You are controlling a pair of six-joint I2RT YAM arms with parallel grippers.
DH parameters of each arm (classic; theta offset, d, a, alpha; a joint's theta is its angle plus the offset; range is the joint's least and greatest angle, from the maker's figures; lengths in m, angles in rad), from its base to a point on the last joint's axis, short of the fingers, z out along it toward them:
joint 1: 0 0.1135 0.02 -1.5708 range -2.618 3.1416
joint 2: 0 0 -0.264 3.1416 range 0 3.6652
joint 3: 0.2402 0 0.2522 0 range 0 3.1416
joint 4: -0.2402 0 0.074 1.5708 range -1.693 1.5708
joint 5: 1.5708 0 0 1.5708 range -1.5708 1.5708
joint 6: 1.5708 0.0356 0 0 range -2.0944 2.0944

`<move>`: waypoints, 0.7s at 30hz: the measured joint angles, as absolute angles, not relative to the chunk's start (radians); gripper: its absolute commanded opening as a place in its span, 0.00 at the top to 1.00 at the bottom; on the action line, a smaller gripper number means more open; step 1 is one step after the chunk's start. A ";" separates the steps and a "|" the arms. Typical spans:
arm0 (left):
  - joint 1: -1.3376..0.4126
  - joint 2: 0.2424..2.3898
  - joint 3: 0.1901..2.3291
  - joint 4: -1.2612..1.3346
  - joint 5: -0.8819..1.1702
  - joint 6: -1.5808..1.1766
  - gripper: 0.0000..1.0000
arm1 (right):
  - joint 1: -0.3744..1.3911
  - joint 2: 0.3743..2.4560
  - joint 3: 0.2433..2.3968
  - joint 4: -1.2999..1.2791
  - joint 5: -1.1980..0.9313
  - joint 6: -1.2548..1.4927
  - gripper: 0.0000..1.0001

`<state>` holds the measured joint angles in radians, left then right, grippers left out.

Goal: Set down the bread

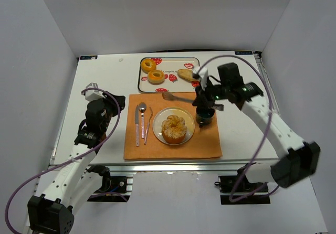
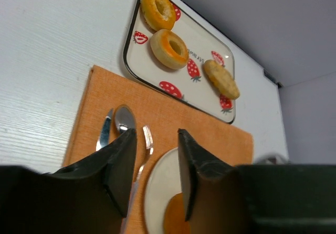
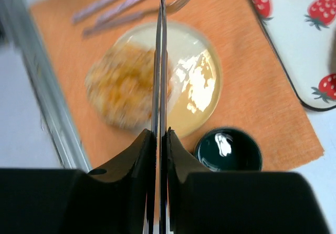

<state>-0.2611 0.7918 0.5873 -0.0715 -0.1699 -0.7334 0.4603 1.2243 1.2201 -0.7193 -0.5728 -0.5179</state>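
Bread (image 1: 174, 128) sits on the plate (image 1: 181, 113), mid orange mat (image 1: 205, 145), on the worktop (image 1: 100, 82). Knife (image 1: 137, 126), spoon (image 1: 142, 119) and fork (image 1: 148, 126) lie just left of the plate; dark cup (image 1: 205, 117) just right of it, also on the mat. Strawberry tray (image 1: 173, 66) behind the mat carries two ring donuts (image 1: 148, 65) and an oblong roll (image 1: 185, 75).

Right end effector (image 3: 159, 137): fingers pinched tight on the tongs (image 1: 178, 97), whose blades are pressed together. It hangs above the cup; the tongs point left over the mat's far edge.

Left end effector (image 2: 155, 139): open, nothing between the fingers, off the mat's left side.
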 measured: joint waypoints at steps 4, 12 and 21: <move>-0.261 0.795 0.586 -0.066 -0.160 -0.740 0.65 | 0.455 1.482 1.369 -0.536 -0.510 -0.227 0.78; -0.261 0.786 0.579 -0.053 -0.157 -0.776 0.45 | 0.422 1.881 1.619 -0.365 -0.423 0.210 0.57; -0.261 0.766 0.579 -0.083 -0.178 -0.787 0.42 | 0.374 2.069 1.724 -0.308 -0.429 0.428 0.53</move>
